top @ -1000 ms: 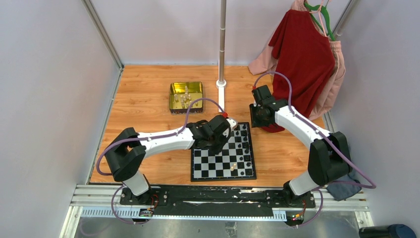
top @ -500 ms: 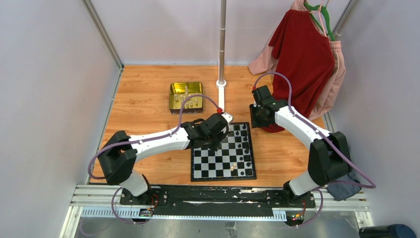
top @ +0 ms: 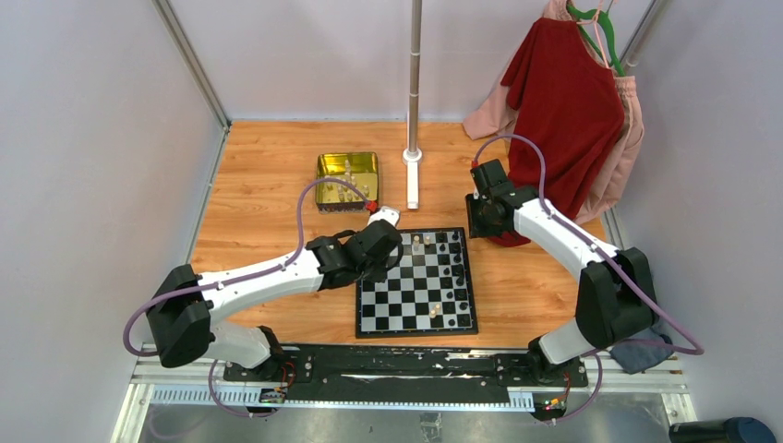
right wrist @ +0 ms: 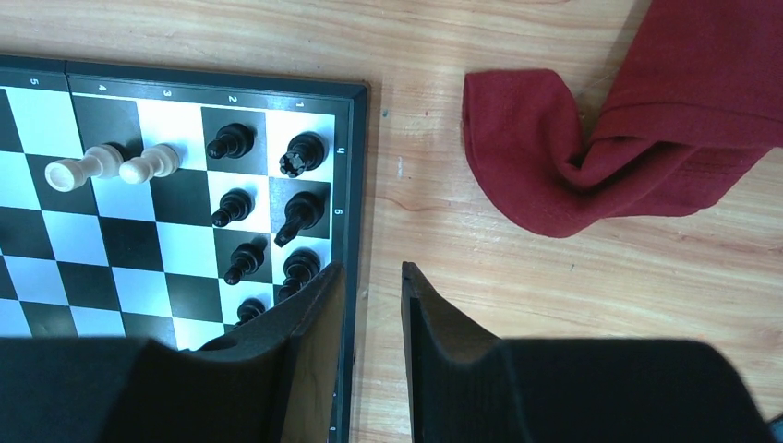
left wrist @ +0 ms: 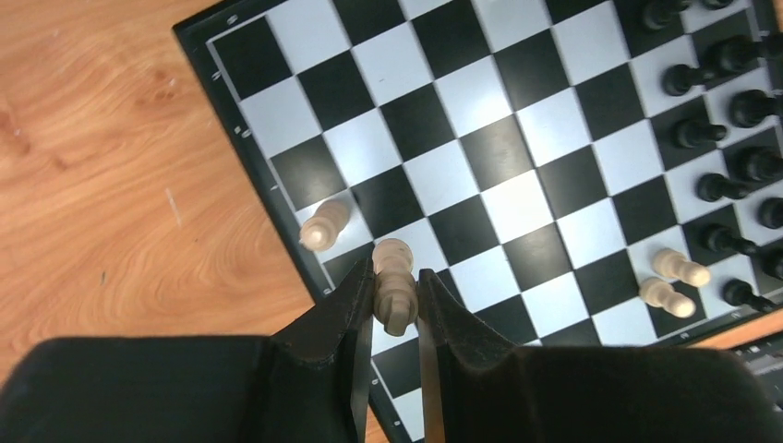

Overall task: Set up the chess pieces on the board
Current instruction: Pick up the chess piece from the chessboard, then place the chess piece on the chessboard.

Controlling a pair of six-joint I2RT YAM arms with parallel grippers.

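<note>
The black-and-white board (top: 397,305) lies on the wooden table between my arms. My left gripper (top: 374,254) is at the board's far left edge, shut on a cream chess piece (left wrist: 395,293) and holding it above the edge squares (left wrist: 395,277). Another cream piece (left wrist: 323,224) stands on an edge square just beside it. Two cream pieces (left wrist: 674,280) stand by the black pieces (left wrist: 729,138), which fill the board's right side (top: 457,263). Two more cream pieces stand near the front. My right gripper (top: 480,221) is open and empty over the board's far right edge (right wrist: 371,272).
A gold tin (top: 346,177) with several cream pieces stands behind the board to the left. A metal pole (top: 413,92) rises at the back. Red clothing (top: 563,101) hangs at the back right, and its hem lies on the table near my right gripper (right wrist: 591,138).
My left arm has swung left, from over the board's far squares to its far left edge, uncovering two cream pieces in the far row. The right arm has not moved.
</note>
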